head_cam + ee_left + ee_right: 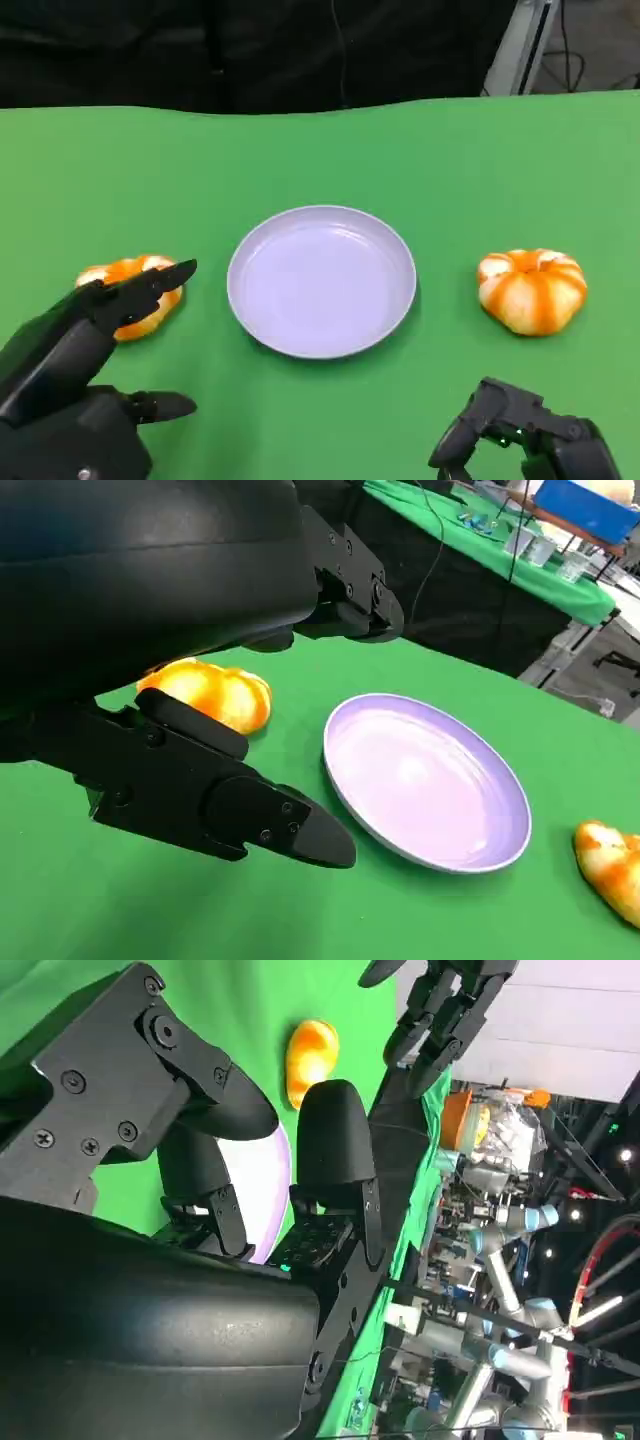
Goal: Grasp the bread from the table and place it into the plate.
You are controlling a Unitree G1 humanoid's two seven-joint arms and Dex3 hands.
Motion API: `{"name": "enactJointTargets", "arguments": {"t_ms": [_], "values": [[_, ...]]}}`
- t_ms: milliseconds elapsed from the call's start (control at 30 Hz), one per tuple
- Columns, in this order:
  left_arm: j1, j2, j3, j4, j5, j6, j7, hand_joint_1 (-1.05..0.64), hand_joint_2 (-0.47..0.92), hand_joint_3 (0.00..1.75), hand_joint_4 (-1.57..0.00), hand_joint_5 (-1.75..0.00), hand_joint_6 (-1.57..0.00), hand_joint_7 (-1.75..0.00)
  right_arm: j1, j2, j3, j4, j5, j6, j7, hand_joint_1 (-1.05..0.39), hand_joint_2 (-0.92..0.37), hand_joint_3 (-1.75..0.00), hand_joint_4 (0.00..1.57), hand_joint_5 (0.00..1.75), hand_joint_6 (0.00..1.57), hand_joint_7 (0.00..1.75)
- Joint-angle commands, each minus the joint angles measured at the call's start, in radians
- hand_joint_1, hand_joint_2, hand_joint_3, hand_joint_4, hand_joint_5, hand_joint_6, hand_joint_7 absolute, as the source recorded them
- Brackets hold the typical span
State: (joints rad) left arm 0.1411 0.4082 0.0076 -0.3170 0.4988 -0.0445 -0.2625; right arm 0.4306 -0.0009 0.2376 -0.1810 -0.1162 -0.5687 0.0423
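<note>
Two orange-and-white pumpkin-shaped breads lie on the green table. The left bread (pixel 128 296) (pixel 210 694) (pixel 310 1052) sits left of the lilac plate (pixel 320 285) (pixel 430 785), and the right bread (pixel 532 290) (pixel 612 866) sits right of it. The plate holds nothing. My left hand (pixel 75 385) (pixel 200 780) hovers just in front of the left bread with its fingers (pixel 150 284) apart; one of them covers part of the bread in the head view. It grips nothing. My right hand (pixel 520 440) (pixel 250 1210) is low at the front right, well short of the right bread, and holds nothing.
The green table (pixel 430 160) runs back to a dark curtain. The left wrist view shows another green table with small items (pixel 520 540) behind. In the right wrist view, robot arms and lab equipment (pixel 500 1240) stand beyond the table edge.
</note>
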Motion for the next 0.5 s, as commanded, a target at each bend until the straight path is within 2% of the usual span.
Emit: {"name": "enactJointTargets", "arguments": {"t_ms": [33,433,500], "values": [[-0.154,0.055,-0.1,0.088,0.327,0.08,0.093,-0.66,0.92,0.02,-0.02,-0.23,-0.16,-0.01,0.008,-0.002,-0.001,-0.004,-0.004,0.001,-0.009,-0.07,-0.27,-1.42,0.75,1.61,0.8,1.35],[-0.165,0.051,-0.121,0.096,0.358,0.106,0.112,-0.67,0.92,0.02,0.0,-0.26,-0.16,-0.01,0.007,-0.005,0.002,-0.004,-0.005,0.001,-0.014,-0.08,-0.27,-1.41,0.75,1.61,0.8,1.34],[-0.327,0.001,-0.209,0.318,0.465,0.205,0.109,-0.63,0.91,0.01,0.0,-0.27,-0.15,0.0,0.019,-0.003,0.008,-0.011,-0.001,-0.002,-0.014,-0.08,-0.27,-1.41,0.75,1.61,0.8,1.34]]}}
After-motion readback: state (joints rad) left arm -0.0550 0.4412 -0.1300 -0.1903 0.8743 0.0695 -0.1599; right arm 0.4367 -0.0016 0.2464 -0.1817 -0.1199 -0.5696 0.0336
